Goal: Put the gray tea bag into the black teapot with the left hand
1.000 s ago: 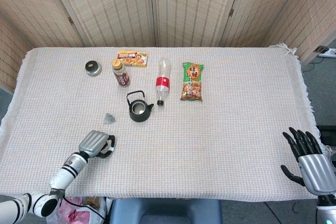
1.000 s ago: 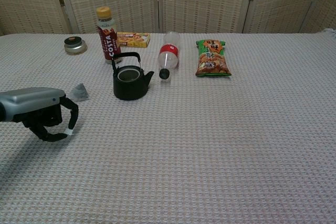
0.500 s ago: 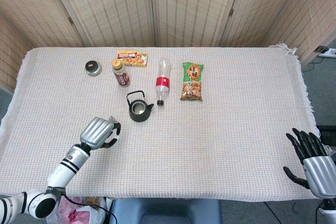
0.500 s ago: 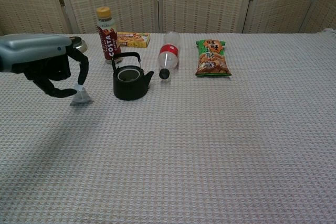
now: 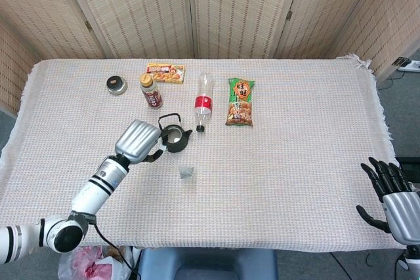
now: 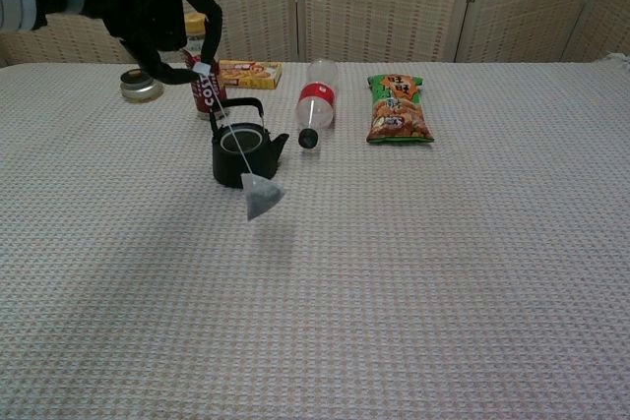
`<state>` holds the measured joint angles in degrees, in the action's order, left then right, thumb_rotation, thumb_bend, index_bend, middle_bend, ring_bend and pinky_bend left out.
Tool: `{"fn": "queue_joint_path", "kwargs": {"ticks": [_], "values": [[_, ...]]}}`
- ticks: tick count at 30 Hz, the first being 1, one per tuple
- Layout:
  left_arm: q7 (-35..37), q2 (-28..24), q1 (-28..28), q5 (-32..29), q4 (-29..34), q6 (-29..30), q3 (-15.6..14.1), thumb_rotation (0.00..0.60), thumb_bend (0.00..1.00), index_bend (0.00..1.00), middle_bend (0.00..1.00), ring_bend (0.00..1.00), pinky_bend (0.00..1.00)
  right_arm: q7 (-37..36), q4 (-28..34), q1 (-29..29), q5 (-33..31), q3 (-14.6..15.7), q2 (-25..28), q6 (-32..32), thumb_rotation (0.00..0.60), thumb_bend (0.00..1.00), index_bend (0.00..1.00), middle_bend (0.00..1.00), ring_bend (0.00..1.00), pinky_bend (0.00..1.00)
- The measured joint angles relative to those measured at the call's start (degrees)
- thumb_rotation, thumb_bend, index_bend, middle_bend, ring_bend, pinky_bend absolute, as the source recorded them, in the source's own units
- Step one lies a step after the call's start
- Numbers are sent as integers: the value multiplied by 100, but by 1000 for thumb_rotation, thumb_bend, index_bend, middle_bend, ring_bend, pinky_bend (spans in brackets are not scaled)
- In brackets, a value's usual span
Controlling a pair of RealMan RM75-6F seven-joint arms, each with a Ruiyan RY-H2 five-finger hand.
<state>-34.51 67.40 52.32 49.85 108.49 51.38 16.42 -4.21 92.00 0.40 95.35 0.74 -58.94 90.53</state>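
Note:
The gray tea bag (image 6: pixel 260 198) (image 5: pixel 186 173) hangs in the air on its string, swung out to the right of and in front of the black teapot (image 6: pixel 243 153) (image 5: pixel 174 134). My left hand (image 6: pixel 148 9) (image 5: pixel 140 141) is raised above and left of the pot and pinches the white tag at the string's top. The teapot stands upright with its lid off and its handle up. My right hand (image 5: pixel 396 200) rests at the table's front right corner with fingers spread, holding nothing.
Behind the teapot stand a brown Costa bottle (image 6: pixel 200 67), a small tin (image 6: pixel 141 86) and a yellow box (image 6: pixel 249 73). A clear plastic bottle (image 6: pixel 315 104) lies on its side right of the pot, with a green snack bag (image 6: pixel 398 108) beyond.
My left hand rose from the table's front left, picked the tea bag up by its tag and carried it up and right toward the teapot. The bag now swings free.

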Motion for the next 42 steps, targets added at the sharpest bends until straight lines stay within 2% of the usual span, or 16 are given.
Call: {"fn": "queue_joint_path", "kwargs": {"ticks": [9,16,26,42], "values": [[-651,-74,804,-856,144,125,166,600,394,544,1000,1000,1000,-226,-38,36,-198,-53,66,-120,600,185,0,0,0,0],[-937,-53,1321,-1250,102,209,184,600,394,542,1000,1000,1000,-224,-39,85,-179,-40,71,-217,600,186,0,0,0,0],[-675,182,1668,-1284,-615,-93,51,600,394,542,1000,1000,1000,-146,-23,146,-369,-81,45,-393,600,185,0,0,0,0],[42,360,1759,-779,-1435,-519,-253,600,394,543,1000,1000,1000,-93,-17,168,-602,-170,21,-488,600,186,0,0,0,0]]}}
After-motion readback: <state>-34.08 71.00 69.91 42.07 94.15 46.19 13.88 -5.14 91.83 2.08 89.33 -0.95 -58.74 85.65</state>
